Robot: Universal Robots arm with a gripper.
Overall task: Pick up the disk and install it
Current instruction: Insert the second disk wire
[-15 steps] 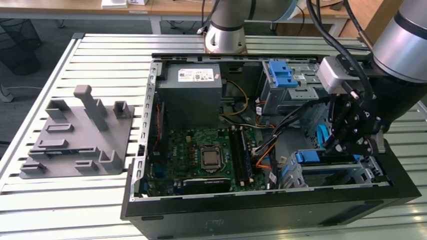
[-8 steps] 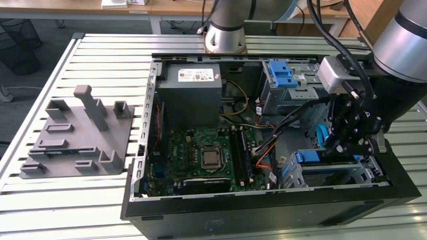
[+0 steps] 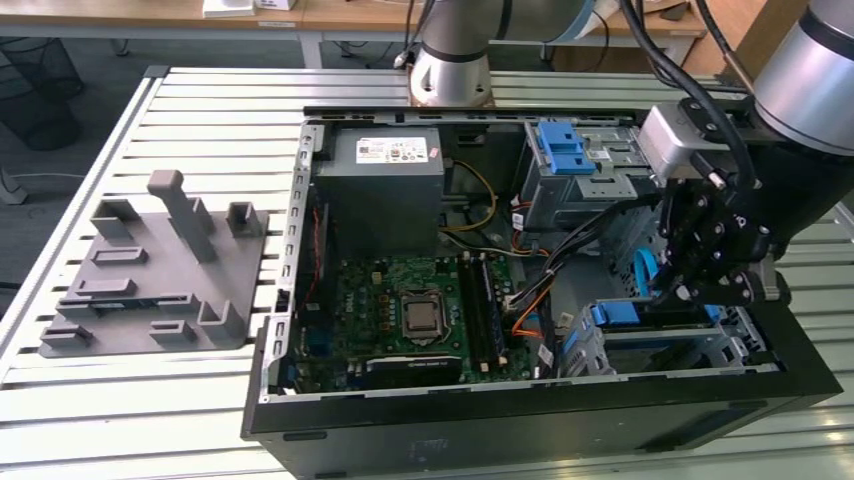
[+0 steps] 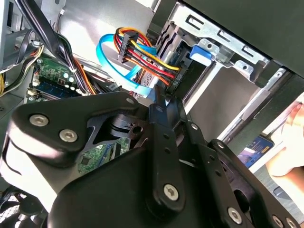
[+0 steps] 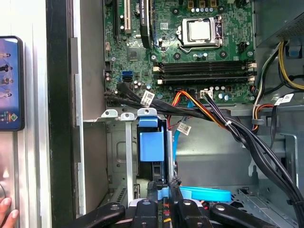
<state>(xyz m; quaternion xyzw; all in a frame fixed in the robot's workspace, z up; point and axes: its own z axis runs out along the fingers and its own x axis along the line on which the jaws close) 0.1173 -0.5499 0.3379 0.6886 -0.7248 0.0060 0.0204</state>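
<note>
By the counter's (image 3: 134, 400) near edge, exterior view's right, the disk (image 3: 625, 314) sits in the open computer case's (image 3: 534, 420) drive bay, the end effector (image 5: 165, 192) part open at its blue frame, apparently mid-install; seating needs a straight push.

Drive bay: the pincer (image 3: 703, 285) sits low in the case's corner, the metal cage (image 3: 667, 345) close around it.
Cables: a bundle of coloured wires (image 4: 142, 59) and a blue flat cable (image 5: 204, 194) cross the gap beside the bay.
Disk: the disk (image 5: 152, 147) fills its slot in the cage.
Desk: the slatted desk (image 3: 200, 130) beside the grey fixture (image 3: 154, 270) lies open.
</note>
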